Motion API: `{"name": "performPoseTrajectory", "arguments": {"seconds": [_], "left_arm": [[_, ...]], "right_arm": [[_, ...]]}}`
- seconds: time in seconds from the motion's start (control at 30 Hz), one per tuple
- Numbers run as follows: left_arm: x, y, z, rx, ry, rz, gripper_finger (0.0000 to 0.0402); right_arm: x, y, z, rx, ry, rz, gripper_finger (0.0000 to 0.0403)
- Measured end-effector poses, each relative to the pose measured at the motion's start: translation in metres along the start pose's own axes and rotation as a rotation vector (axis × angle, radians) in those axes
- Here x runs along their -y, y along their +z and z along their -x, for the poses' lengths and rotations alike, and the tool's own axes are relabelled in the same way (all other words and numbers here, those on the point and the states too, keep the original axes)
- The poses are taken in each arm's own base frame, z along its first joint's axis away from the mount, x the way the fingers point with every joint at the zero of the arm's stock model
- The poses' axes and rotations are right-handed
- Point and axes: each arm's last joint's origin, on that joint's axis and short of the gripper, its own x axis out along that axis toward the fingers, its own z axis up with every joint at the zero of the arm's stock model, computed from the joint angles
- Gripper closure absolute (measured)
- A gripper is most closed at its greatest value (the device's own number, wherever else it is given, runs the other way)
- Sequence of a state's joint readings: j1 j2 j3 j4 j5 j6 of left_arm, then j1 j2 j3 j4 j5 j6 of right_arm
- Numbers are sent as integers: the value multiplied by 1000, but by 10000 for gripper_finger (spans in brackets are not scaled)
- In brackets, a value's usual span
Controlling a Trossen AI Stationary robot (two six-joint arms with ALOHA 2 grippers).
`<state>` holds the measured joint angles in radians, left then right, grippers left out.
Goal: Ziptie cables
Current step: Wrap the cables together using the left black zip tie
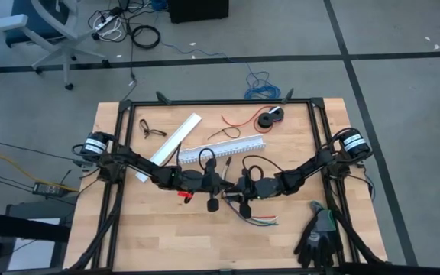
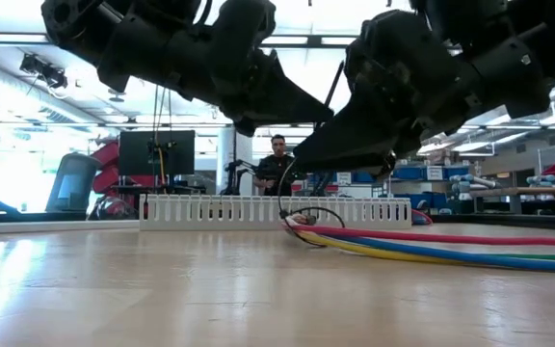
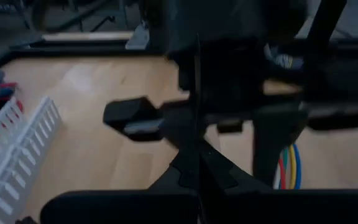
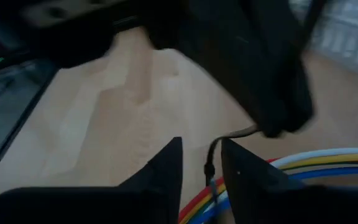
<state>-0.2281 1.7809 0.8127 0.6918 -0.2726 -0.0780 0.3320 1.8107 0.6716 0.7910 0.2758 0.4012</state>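
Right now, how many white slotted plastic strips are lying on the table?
1. A plain white strip lies diagonally toward the table's left rear; the slotted one lies across the middle, behind the arms. The arms may hide more.

Two dark arms, matte black jointed links with thin black cables looped along them. Each shoulder carries a round black motor with a white label. Each hand ends in two pointed black fingers point(image 4: 166, 168).
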Motion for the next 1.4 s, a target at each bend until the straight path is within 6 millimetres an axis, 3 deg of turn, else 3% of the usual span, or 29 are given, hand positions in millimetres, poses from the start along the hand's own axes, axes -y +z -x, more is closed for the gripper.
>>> {"name": "performPoseTrajectory", "arguments": {"seconds": [0.2,0.4,0.57,0.83,1.4], "left_arm": [[-1,6,0,59,0,-8,401],[-5,9,-1,82,13,-14,401],[-9,12,-2,115,36,-9,401],[-15,13,-3,121,58,-7,401],[-20,13,-3,123,198,-46,401]], "right_arm": [[6,3,-1,35,-76,-39,275],[6,4,-1,57,-78,-86,277],[7,5,-1,76,-115,-88,306],[5,1,0,48,-115,-70,396],[4,-5,0,-12,-102,-84,402]]}}
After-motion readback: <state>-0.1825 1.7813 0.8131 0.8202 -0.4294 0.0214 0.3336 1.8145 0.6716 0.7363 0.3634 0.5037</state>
